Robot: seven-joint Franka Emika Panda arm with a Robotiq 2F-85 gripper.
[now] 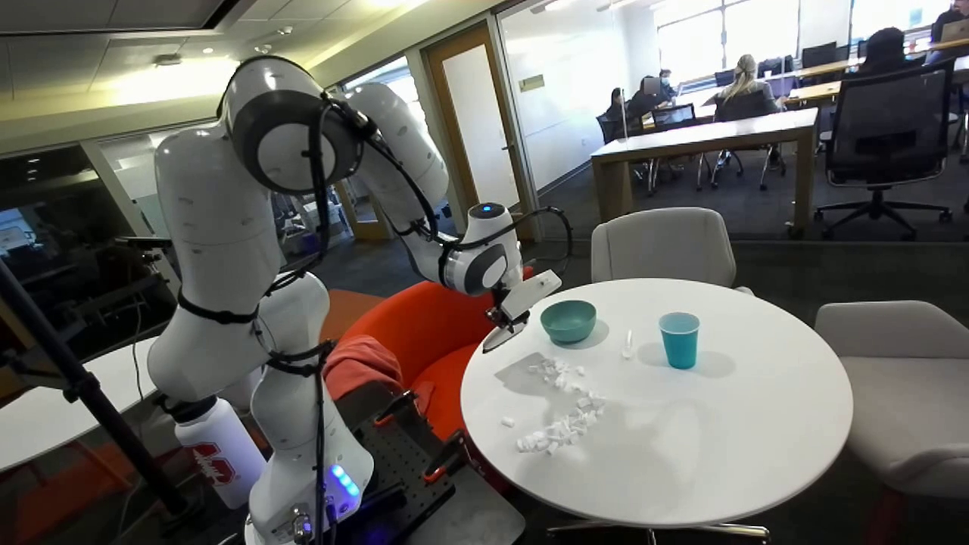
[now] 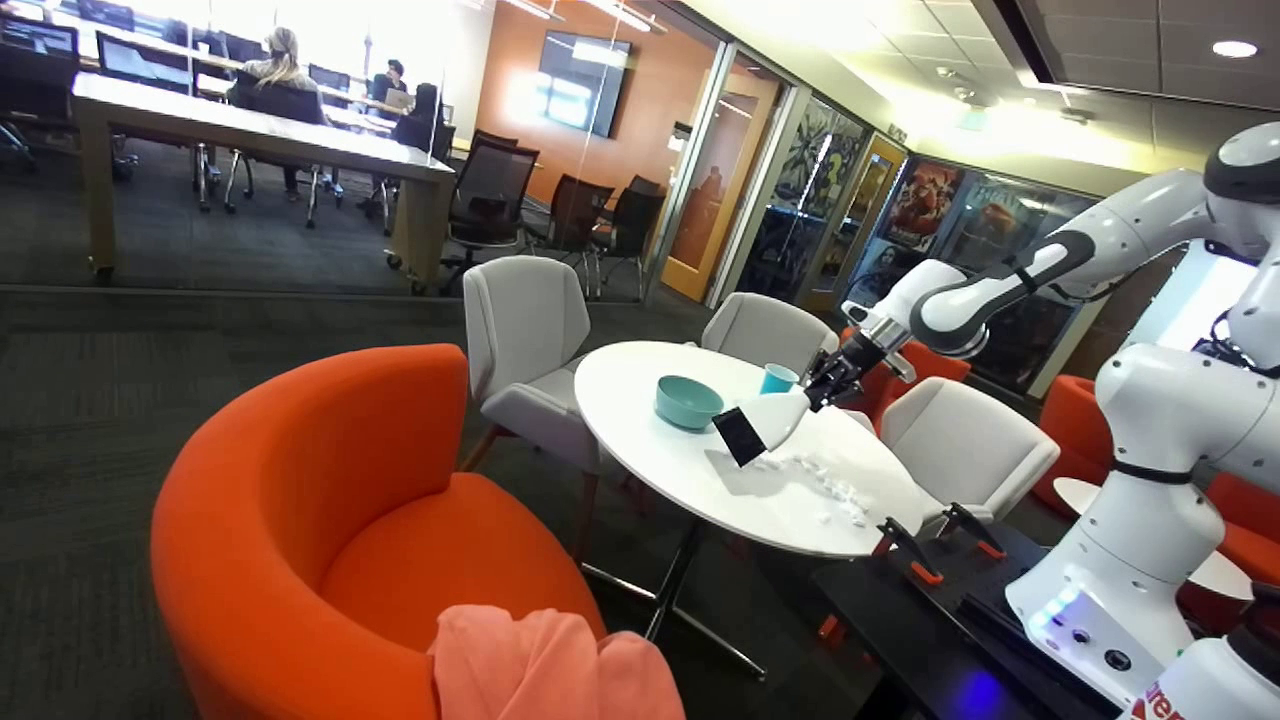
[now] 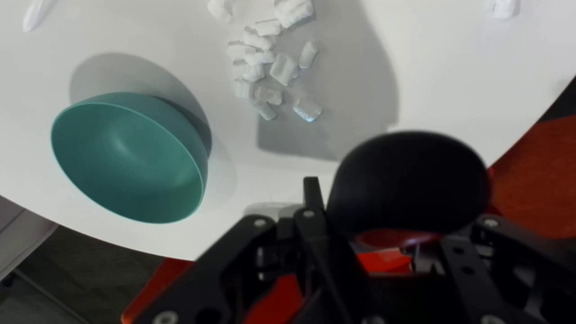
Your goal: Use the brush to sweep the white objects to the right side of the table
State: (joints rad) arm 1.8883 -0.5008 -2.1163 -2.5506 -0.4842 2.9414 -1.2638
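1 brush [image 2: 765, 425]: tilted, black end lowest, raised above the table [image 1: 742, 446] near its 10 o'clock edge, taking the far edge in an exterior view as 12.
Gripper [image 2: 820, 390]: clasps the brush, which reaches toward 8 o'clock from it in an exterior view.
White bits [image 1: 565, 429]: loose on the table at 9 o'clock, in an uneven trail; a small stray clump lies apart, nearer the edge.
Bowl [image 1: 568, 322]: teal, upright, at 11 o'clock, near the bits.
Cup [image 1: 679, 342]: blue, upright, between 12 and 1 o'clock.
Utensil [image 1: 627, 344]: slim, whitish, lying between bowl and cup.
Orange chair [image 1: 428, 322]: just outside the 10 o'clock edge, pink cloth [image 1: 363, 365] over its side.
Grey chairs [image 1: 662, 246]: outside, at 12 and 3 o'clock.
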